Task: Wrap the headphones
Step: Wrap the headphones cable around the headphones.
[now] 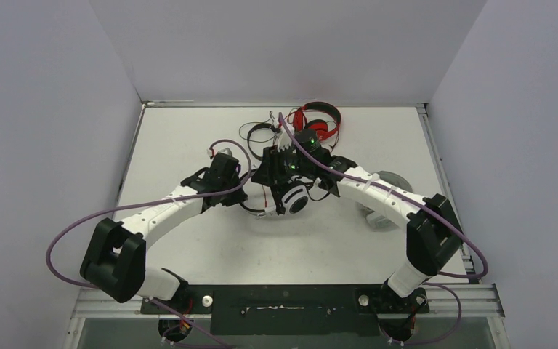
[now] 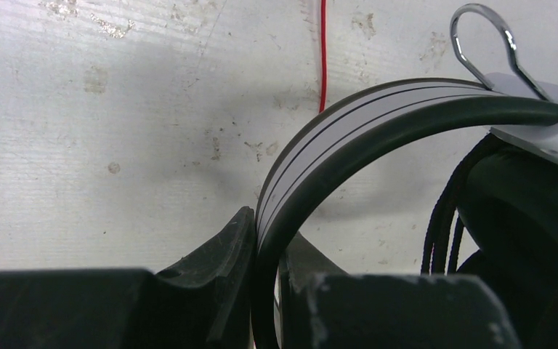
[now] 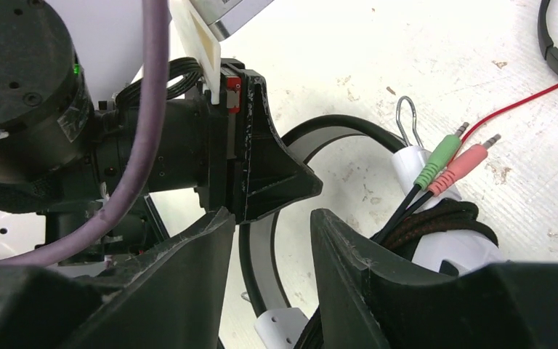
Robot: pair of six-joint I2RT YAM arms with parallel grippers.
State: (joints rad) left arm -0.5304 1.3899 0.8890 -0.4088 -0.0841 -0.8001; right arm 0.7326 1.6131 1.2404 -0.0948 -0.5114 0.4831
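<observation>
**At table centre: left gripper (image 2: 269, 234) clamped on the headband (image 2: 363, 120), right gripper (image 3: 272, 219) above it**

On the middle of the table (image 1: 189, 243) we see the white-and-black headphones (image 1: 296, 198), with both arms meeting over them. The left gripper's jaws stand narrow and pinch the headband edge-on, one finger on each face. The right gripper's jaws stand partly apart with the same band lying below the fingertips. As far as we can tell from the right wrist view, its pads are not pressed on the band. A dark braided cable (image 3: 436, 218) lies bunched just beside the right gripper's outer finger, against the white ear-cup housing. A green plug (image 3: 442, 154) and a pink plug (image 3: 468, 161) stick out of that bunch side by side. A thin red cable (image 3: 523, 105) runs over the table past them. The red headphones (image 1: 322, 123) lie at the far edge of the table. A black headband (image 3: 554, 51) lies near them. The light grey headphones (image 1: 392, 178) sit to the right, partly hidden under the right arm.
</observation>
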